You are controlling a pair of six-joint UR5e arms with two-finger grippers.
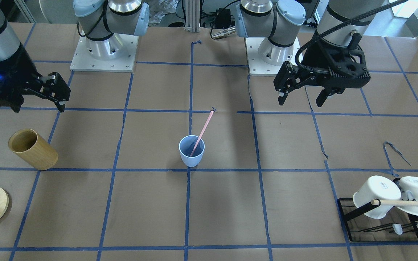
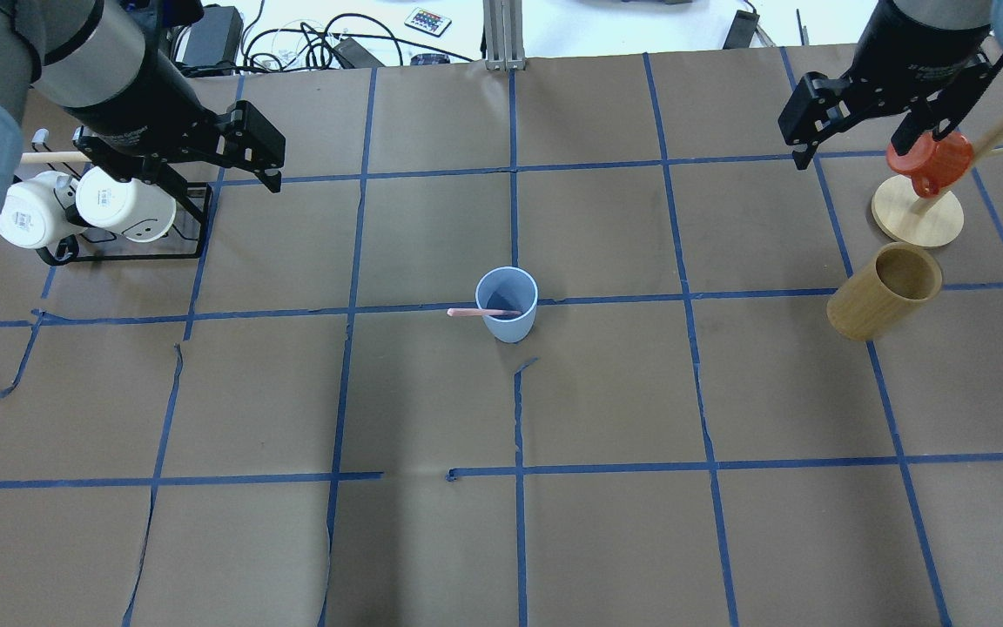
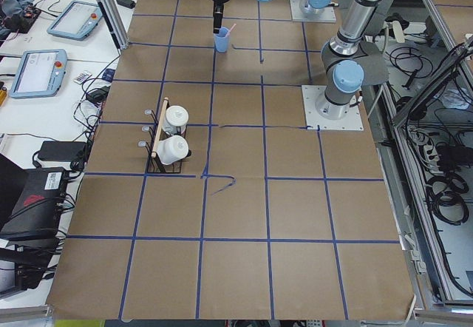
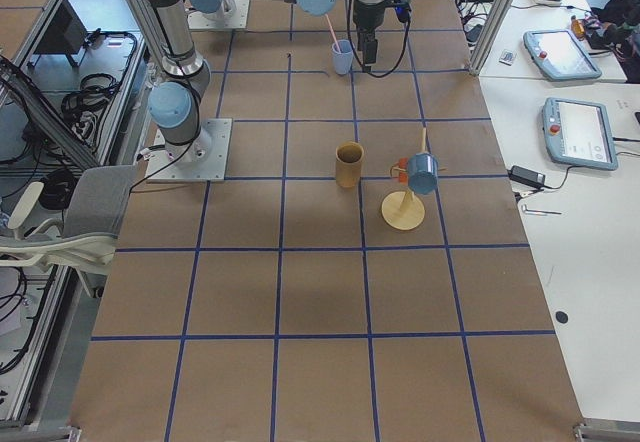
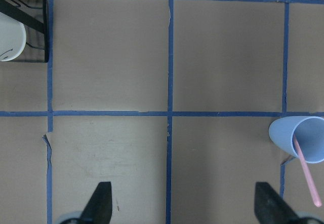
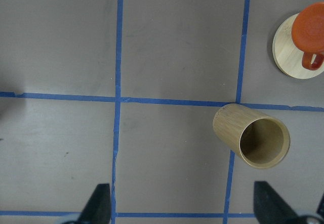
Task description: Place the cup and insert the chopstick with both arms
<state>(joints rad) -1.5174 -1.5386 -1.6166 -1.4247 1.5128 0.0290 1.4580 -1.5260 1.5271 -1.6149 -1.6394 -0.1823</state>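
Overhead, smooth tapered cup (image 2: 507, 305) holds thin chopstick (image 2: 475, 312) leaning toward nine o'clock; left gripper (image 5: 183, 191), right gripper (image 6: 182, 191) gape empty.

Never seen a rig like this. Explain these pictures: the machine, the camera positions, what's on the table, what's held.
It is a robot: two jointed arms bolted to a table, each ending in a black two-finger gripper. Four pictures come from fixed cameras: facing the robot, behind its shoulders, and at each table end. Two come from cameras on the wrists. Mid-table stands a blue cup with a pink chopstick leaning inside. By the left gripper, white mugs hang on a rack; by the right gripper are a wooden holder and an orange mug on a stand. Both grippers are open and hold nothing.
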